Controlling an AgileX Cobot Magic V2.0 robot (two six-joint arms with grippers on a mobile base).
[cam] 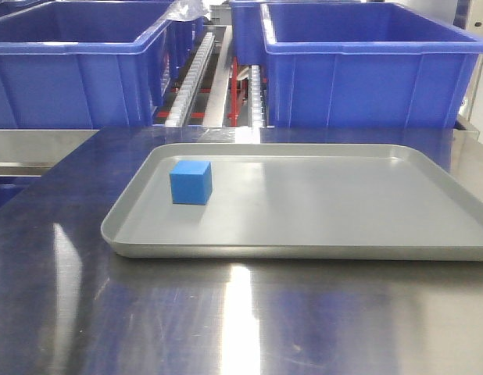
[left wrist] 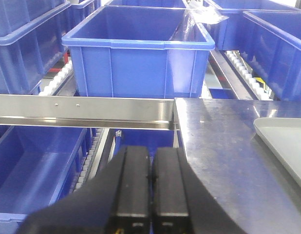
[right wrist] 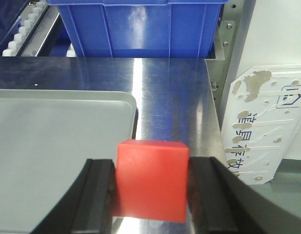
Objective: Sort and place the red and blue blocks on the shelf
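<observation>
The blue block (cam: pixel 191 182) rests on the left part of the grey tray (cam: pixel 320 226), and no gripper shows in the front view. In the right wrist view my right gripper (right wrist: pixel 150 187) is shut on the red block (right wrist: pixel 150 178), holding it above the steel tabletop by the tray's right corner (right wrist: pixel 111 105). My left gripper (left wrist: pixel 151 183) is shut and holds nothing; it hangs left of the tabletop, over the lower blue bins. The shelf (cam: pixel 218 78) with its blue bins stands behind the table.
Two big blue bins (cam: pixel 69 70) (cam: pixel 366 66) flank the roller rails behind the tray. A steel rail (left wrist: pixel 82 111) crosses the left wrist view, with a lower blue bin (left wrist: pixel 38 165) beneath. A white worn panel (right wrist: pixel 267 126) stands right of the tabletop.
</observation>
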